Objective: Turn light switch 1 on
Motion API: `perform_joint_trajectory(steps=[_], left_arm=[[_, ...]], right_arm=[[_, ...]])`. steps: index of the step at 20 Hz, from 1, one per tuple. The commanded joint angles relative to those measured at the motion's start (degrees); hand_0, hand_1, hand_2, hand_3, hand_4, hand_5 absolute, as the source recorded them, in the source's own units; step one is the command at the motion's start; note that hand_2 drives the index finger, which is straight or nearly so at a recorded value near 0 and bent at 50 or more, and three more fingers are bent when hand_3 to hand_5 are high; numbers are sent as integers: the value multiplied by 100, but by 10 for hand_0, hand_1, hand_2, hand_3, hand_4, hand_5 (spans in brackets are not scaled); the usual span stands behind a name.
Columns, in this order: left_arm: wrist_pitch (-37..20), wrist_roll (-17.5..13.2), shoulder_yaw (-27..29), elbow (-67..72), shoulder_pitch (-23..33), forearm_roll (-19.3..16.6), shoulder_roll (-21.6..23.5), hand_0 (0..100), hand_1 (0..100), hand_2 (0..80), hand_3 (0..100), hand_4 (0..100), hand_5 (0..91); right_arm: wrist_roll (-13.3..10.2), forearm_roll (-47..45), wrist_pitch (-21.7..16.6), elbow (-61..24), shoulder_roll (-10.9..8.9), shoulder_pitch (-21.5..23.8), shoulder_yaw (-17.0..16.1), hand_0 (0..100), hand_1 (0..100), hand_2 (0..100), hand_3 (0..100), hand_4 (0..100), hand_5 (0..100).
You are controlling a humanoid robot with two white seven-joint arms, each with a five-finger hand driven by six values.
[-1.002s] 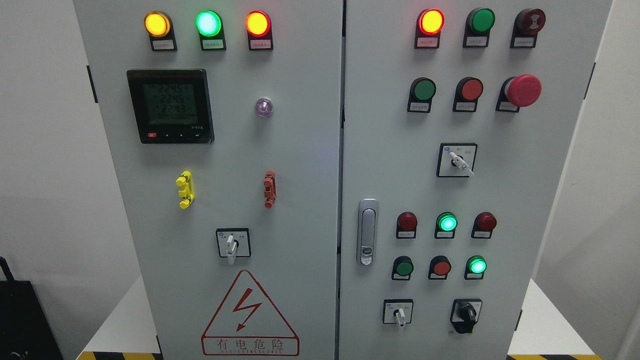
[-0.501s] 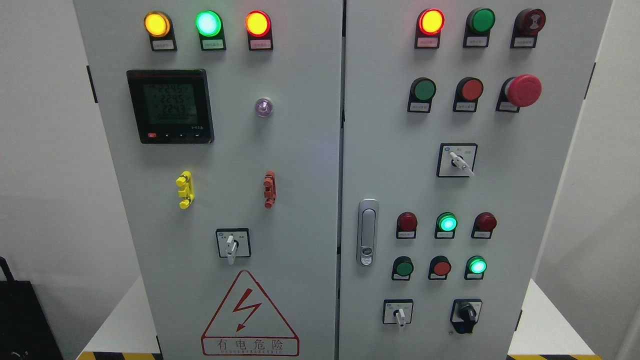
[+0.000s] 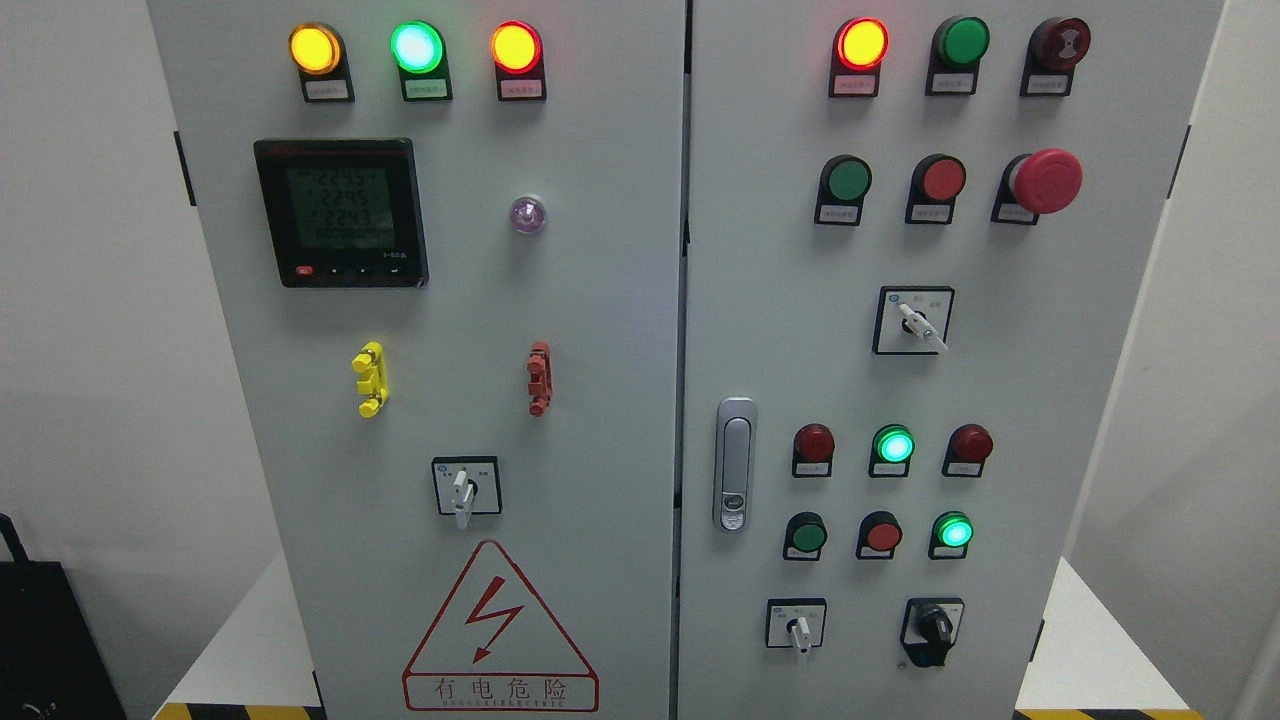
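A grey two-door control cabinet point(image 3: 600, 300) fills the head view. On its left door sit a yellow toggle switch point(image 3: 369, 379) and a red toggle switch point(image 3: 539, 378), with a white-handled rotary selector point(image 3: 462, 490) below them. The right door carries further selectors point(image 3: 912, 322) point(image 3: 798, 628) and a black knob point(image 3: 935, 628). The labels are too small to read, so I cannot tell which one is light switch 1. Neither of my hands shows in the view.
Lit lamps line the top of the left door, and one of the three atop the right door is lit. A digital meter point(image 3: 342, 212), a red mushroom stop button point(image 3: 1045, 181), a door latch point(image 3: 735, 465) and a high-voltage warning sign point(image 3: 498, 630) are on the panel. A black object point(image 3: 50, 640) stands at the lower left.
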Motion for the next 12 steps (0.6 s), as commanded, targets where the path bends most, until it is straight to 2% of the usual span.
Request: perform_joint_trajectory(steps=[1, 5, 9, 12], left_arm=[[-418, -9, 907, -2951, 452, -447, -14, 227, 51, 0, 15, 101, 0], [-682, -36, 1013, -4173, 567, -447, -40, 236, 62, 0, 87, 185, 0], [-709, -62, 1101, -5184, 558, -430, -84, 243, 77, 0, 222, 347, 0], [-945, -149, 1127, -5879, 558, -430, -84, 234, 92, 101, 297, 400, 31]], right_arm=[[5, 0, 2, 0, 1, 0, 3, 0, 0, 0, 0, 0, 0], [-3, 0, 2, 0, 1, 0, -6, 0, 0, 0, 0, 0, 0], [5, 0, 2, 0, 1, 0, 3, 0, 0, 0, 0, 0, 0], [-3, 0, 2, 0, 1, 0, -6, 0, 0, 0, 0, 0, 0]])
